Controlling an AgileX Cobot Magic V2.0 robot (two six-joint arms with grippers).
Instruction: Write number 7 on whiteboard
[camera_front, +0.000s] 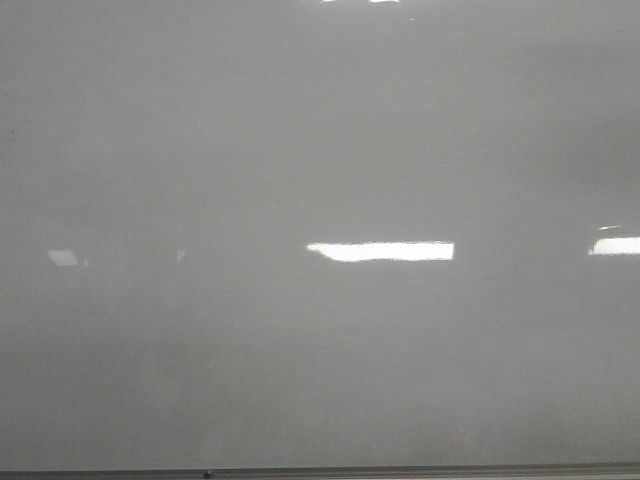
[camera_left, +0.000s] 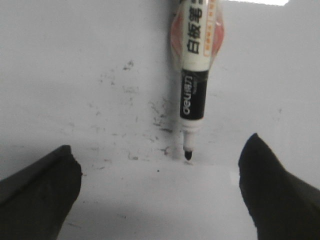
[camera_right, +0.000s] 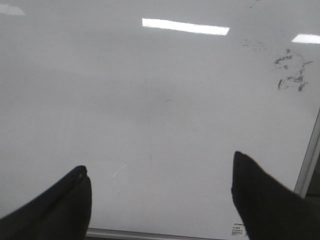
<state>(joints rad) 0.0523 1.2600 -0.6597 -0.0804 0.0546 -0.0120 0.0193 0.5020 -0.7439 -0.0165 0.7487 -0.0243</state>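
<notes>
Blank whiteboard (camera_front: 320, 150), both end effectors (camera_left: 160, 190) (camera_right: 160, 195) wide, empty

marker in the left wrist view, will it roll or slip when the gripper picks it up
The marker lies uncapped on the glossy whiteboard. Its round barrel would probably roll if nudged sideways. The smooth plastic may slip between the left gripper's open fingers unless squeezed squarely. It looks stiff and likely light.

Office or classroom-type indoor setting before me: a large glossy pale grey whiteboard (camera_front: 300, 130) with a thin metal bottom edge fills my forward view, mirroring long rectangular ceiling-light reflections (camera_front: 381, 251); a black-and-white whiteboard marker with printed Chinese lettering (camera_left: 194, 85) lies on a smudged white surface.
</notes>
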